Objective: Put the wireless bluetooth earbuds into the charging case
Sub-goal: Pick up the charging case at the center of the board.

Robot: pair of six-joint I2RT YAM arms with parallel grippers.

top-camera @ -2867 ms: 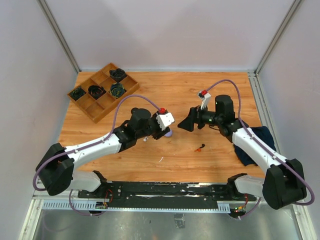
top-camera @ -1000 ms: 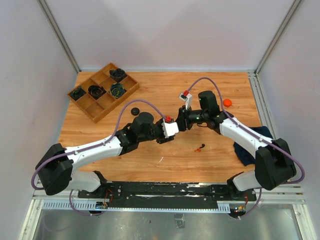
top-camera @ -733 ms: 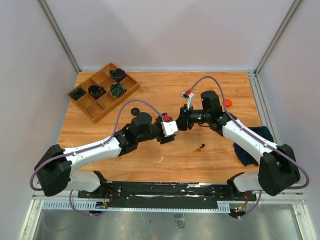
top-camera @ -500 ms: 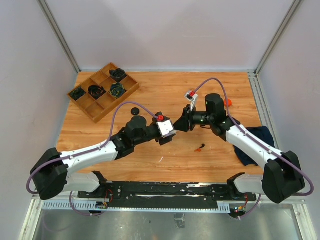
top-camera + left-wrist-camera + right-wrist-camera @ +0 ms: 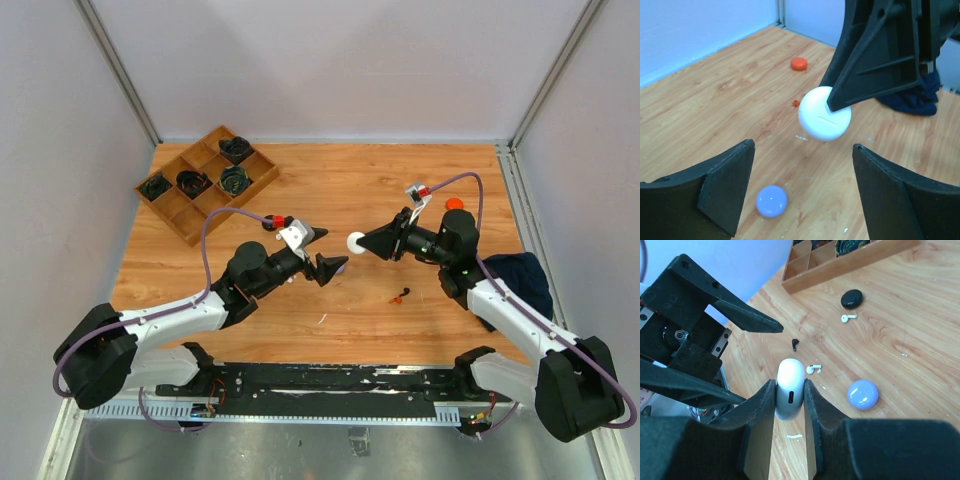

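Observation:
A white round charging case (image 5: 790, 385) hangs above the table, closed, with my right gripper (image 5: 790, 391) shut on its sides. The top view shows this case (image 5: 355, 242) between both arms. My left gripper (image 5: 803, 146) stands open and empty, facing the white case (image 5: 824, 114) from a short way off. A pale purple case (image 5: 771, 201) lies on the table under it. Two white earbuds (image 5: 813, 369) (image 5: 848, 317) and a black earbud (image 5: 795, 344) lie loose on the wood. A black and a red earbud (image 5: 402, 295) lie nearer the right arm.
A wooden tray (image 5: 205, 180) with coiled cables stands at the back left. A black case (image 5: 852, 298) lies near it. An orange case (image 5: 455, 204) sits at the back right, and a dark blue cloth (image 5: 520, 280) lies at the right edge.
The two grippers were together at the white case. My left gripper has opened, let go and moved up a little. My right gripper has closed on the case and moved up a little.

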